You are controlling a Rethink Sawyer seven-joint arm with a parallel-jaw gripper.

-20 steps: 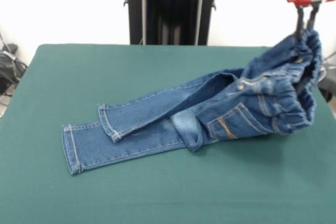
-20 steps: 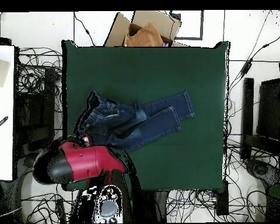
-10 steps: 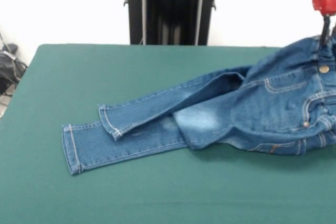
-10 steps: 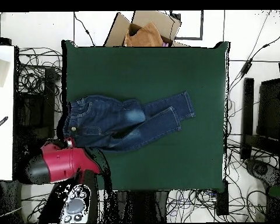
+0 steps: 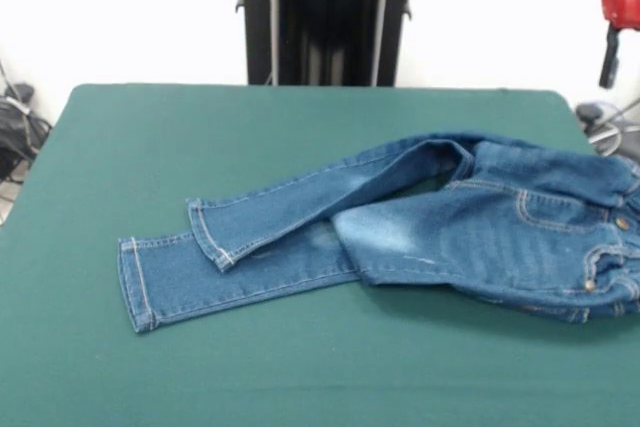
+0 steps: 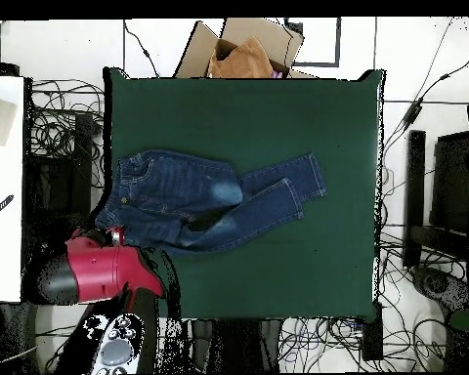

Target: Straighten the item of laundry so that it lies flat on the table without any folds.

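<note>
**Jeans down on the table, tool clear at the edge**

The jeans [image 5: 420,227] lie on the green table [image 5: 300,367], stretched across its middle and out to one side. In the front view the waistband end sits at the right, reaching the picture's right edge, with metal buttons showing near it. The two legs run away to the left, hems ending near the table's left-centre. One leg lies over the other: the upper one crosses on a slant, its cuff resting on top of the lower leg, whose hem sticks out further to the left. A pale faded patch shows on the thigh, right where the fabric folds under. So there is a fold there, and the seat area looks rumpled rather than smooth.

From overhead, the jeans [image 6: 204,200] sit toward the left half of the table [image 6: 277,107], waistband just at the left edge, legs pointing right and slightly fanned, cuffs close together. A dark shadowed crease runs between the legs near the crotch.

The tool [image 5: 608,59] hangs at the far right of the front view, above and beyond the table's corner, apart from the denim. Only a dark tip below the red wrist shows, so I cannot tell whether it is parted or closed. Overhead, the red arm [image 6: 97,273] sits off the table's lower-left corner, just beside the waistband end.

A cardboard box [image 6: 243,47] stands beyond the table's top edge overhead.
</note>
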